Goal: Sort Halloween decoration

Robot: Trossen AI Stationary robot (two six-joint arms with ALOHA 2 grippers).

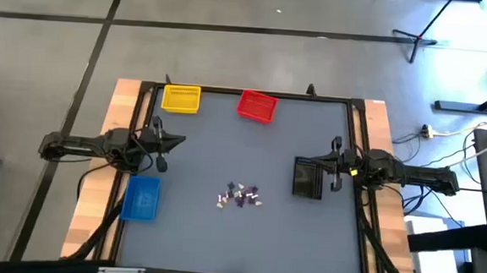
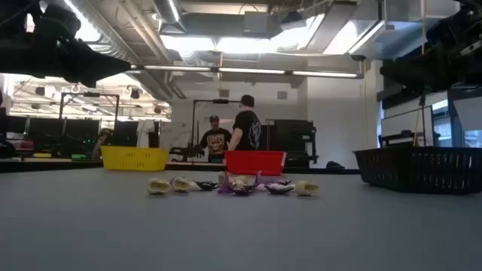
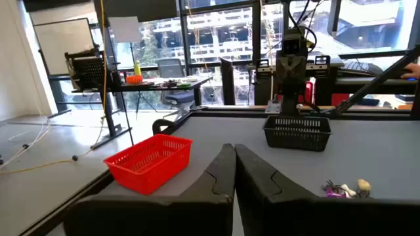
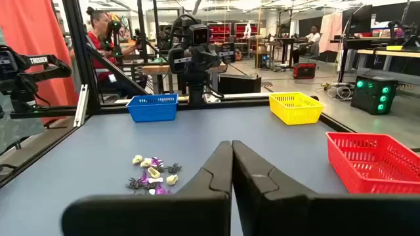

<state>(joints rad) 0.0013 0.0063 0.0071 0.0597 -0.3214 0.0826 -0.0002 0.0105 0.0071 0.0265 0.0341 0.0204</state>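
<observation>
Your trinkets (image 1: pixel 240 196) lie heaped near the worktop's (image 1: pixel 251 150) middle; both arms wait apart, left fingers (image 3: pixel 231 172) pressed together at nine o'clock, right fingers (image 4: pixel 230 167) together at three; no label readable

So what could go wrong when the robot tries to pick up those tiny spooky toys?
The Halloween decoration pieces lie bunched in one small pile, so a gripper might pinch two at once or knock neighbours away. They are tiny next to the shut left gripper and right gripper, so one could slip out. The yellow bin and red bin sit far from the pile, so a piece might drop on the way.
</observation>
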